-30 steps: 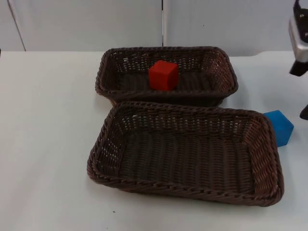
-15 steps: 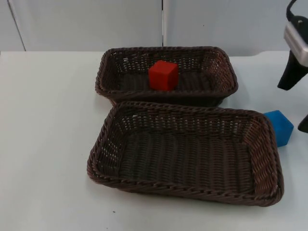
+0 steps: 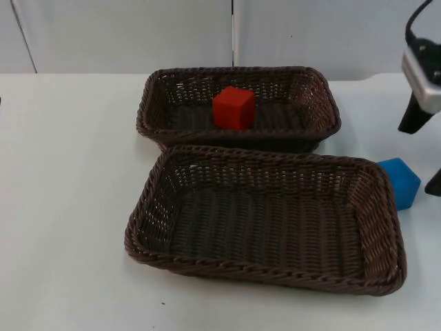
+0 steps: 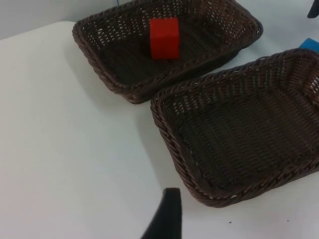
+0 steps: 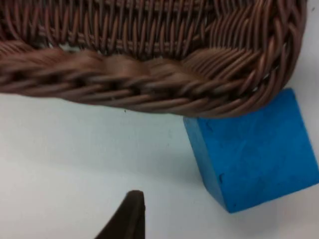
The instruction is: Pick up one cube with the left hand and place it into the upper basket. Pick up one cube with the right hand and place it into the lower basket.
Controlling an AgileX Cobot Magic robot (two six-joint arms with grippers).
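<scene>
The red cube [image 3: 233, 107] sits inside the upper basket [image 3: 324, 93], on its woven floor near the middle; the left wrist view shows the same red cube [image 4: 164, 38] resting upright in that basket [image 4: 94, 52]. The blue cube [image 3: 400, 182] lies on the white tabletop [image 3: 69, 200] just beside the right end of the lower basket [image 3: 148, 207], near its far right corner; in the right wrist view the blue cube [image 5: 254, 149] is tucked against the basket's braided rim [image 5: 124, 74], apparently touching it. The lower basket holds no cube, and it stands just in front of the upper basket, their long sides nearly meeting. The right gripper [image 3: 427, 155] hangs above the tabletop at the right edge of the top view, just beside the blue cube, its two black fingers spread wide and holding nothing. Whether the left gripper's fingers [image 4: 164, 216] are spread or closed cannot be told; one black fingertip stands over bare tabletop near the lower basket's [image 4: 169, 129] corner.
</scene>
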